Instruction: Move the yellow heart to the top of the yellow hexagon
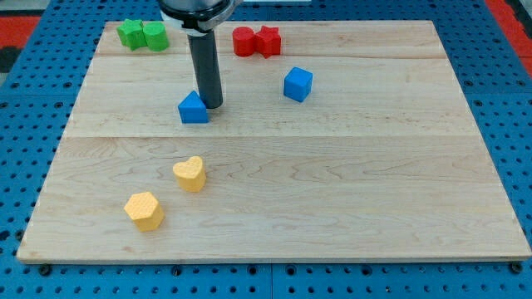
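Observation:
The yellow heart (pixel 190 174) lies on the wooden board at the lower left. The yellow hexagon (pixel 145 210) lies just below and to the left of it, a small gap apart. My tip (pixel 212 105) rests on the board well above the heart, touching or almost touching the right side of a blue triangular block (pixel 193 109).
A blue cube (pixel 298 84) sits right of my tip. Two green blocks (pixel 142 35) lie at the board's top left. Two red blocks (pixel 255 41) lie at the top middle. The board's (pixel 349 183) edges border a blue pegboard.

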{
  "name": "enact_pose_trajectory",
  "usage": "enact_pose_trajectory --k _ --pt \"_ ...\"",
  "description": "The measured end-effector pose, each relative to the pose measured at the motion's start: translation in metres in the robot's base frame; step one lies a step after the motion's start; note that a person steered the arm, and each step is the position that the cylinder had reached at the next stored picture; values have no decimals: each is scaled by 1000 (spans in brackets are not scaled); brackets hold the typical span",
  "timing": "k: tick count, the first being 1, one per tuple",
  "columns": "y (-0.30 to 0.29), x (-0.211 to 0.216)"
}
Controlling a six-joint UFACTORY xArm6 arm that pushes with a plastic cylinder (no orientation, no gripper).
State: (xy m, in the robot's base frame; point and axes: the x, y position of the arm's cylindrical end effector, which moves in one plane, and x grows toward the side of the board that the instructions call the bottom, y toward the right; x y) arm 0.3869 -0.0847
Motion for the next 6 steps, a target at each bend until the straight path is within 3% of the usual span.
enact_pose_trajectory --k 1,2,4,5,6 --pt "61 44" --pt "63 99" --pt "-43 131" --pt "-23 159" --pt "-54 168"
